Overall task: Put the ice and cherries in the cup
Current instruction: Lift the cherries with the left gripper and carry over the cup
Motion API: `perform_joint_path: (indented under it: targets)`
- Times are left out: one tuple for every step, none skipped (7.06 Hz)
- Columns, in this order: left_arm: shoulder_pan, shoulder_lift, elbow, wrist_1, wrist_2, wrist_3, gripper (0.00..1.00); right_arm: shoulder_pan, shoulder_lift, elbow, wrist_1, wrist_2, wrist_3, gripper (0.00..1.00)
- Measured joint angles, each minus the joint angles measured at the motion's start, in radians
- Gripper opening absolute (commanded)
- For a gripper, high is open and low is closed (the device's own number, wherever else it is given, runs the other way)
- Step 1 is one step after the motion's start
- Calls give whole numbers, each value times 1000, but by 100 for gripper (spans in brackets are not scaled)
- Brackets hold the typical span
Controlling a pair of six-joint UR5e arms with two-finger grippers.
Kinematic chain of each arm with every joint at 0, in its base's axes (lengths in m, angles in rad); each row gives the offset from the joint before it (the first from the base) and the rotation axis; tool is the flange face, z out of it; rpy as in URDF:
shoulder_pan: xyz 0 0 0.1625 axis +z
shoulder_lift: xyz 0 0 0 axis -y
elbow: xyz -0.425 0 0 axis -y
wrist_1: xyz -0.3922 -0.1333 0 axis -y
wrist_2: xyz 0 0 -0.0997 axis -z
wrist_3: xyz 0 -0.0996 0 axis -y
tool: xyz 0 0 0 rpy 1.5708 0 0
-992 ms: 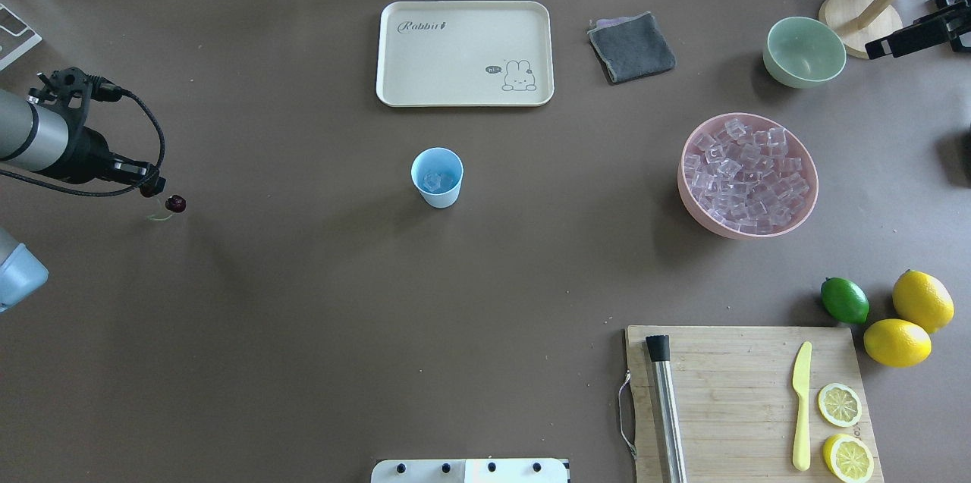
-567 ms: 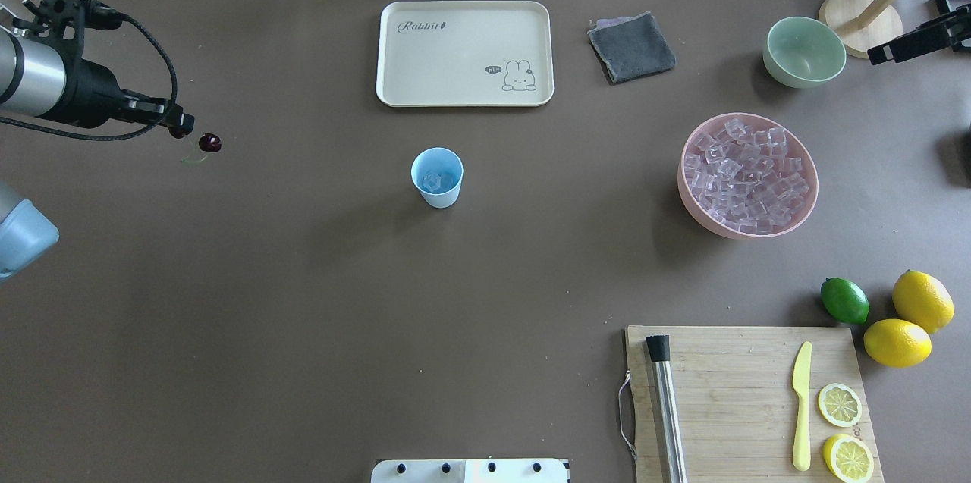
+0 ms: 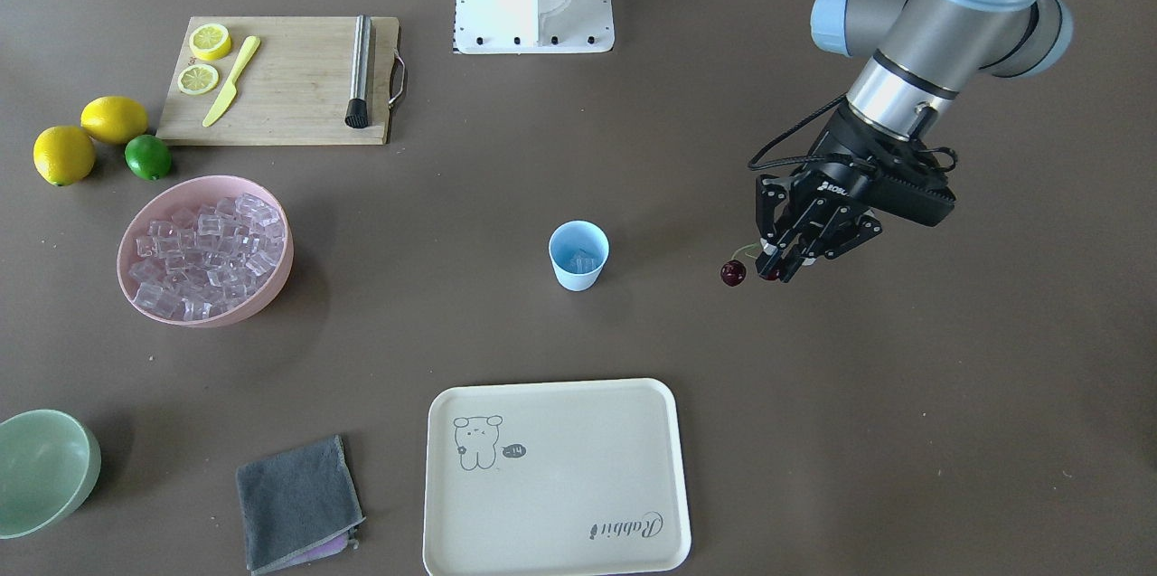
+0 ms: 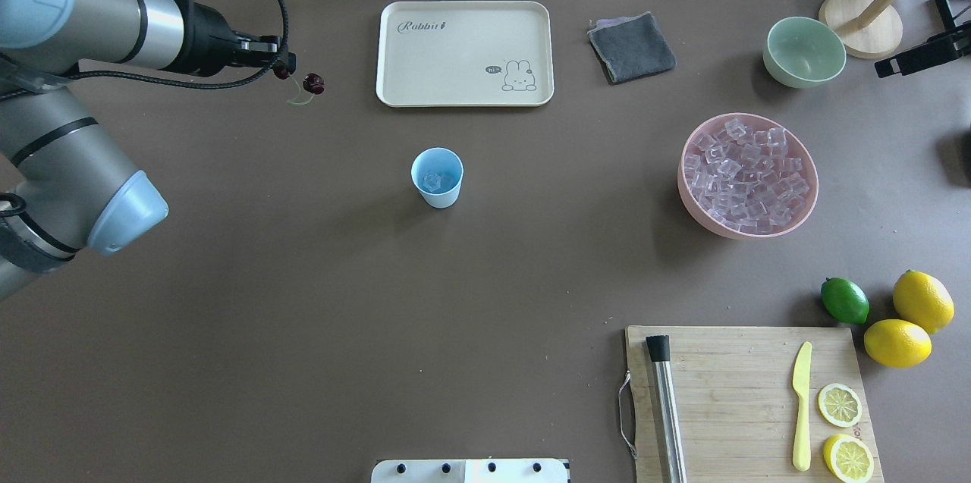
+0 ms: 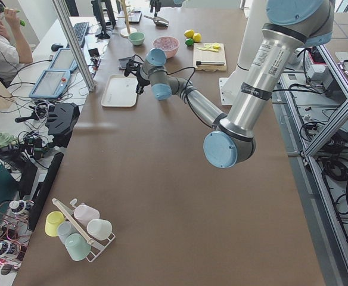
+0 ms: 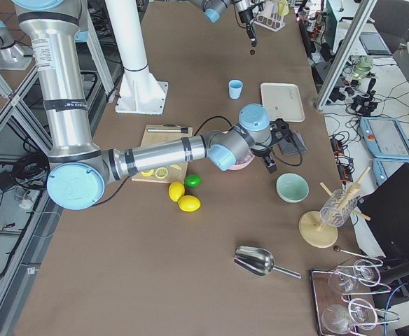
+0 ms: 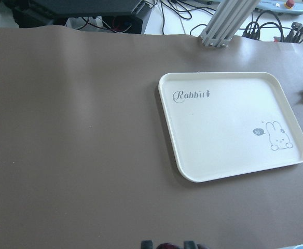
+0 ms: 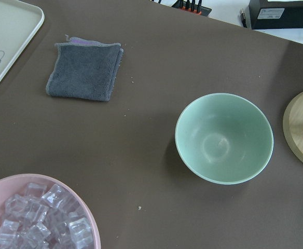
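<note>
Logged left gripper (image 3: 777, 270) lifted and swung in from the table's (image 4: 303, 316) left edge over the last second. Found jaws clamped on one of the cherries (image 3: 733, 272), the other dangling by its stem, near the tray (image 4: 464, 89) and well apart from the cup (image 4: 437, 178). Noted ice (image 4: 432, 180) already in cup. Judged cherry transfer under way. Found right gripper (image 6: 271, 159) jaws open.

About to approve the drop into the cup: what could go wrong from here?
1. The left gripper seems to pinch only one of the cherries; the other hangs free on its stem and could swing, hitting the rim of the cup or landing outside.
2. The cup stands free and looks light; a low approach might tip it and spill the ice inside.
</note>
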Motion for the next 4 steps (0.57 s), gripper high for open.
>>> perform_joint_path:
  targets:
    - [47,-67,18,64,58,-28,0,0,0,-3,-2,-1,2,100]
    - [99,-124,42,108,121,-68,0,0,-1,-5,-2,-1,3,100]
    - [155,-159,59,124,185,-89,0,0,-2,-7,-3,-2,4,100]
    - [215,-173,65,127,247,-106,0,0,-1,-11,-4,-3,5,100]
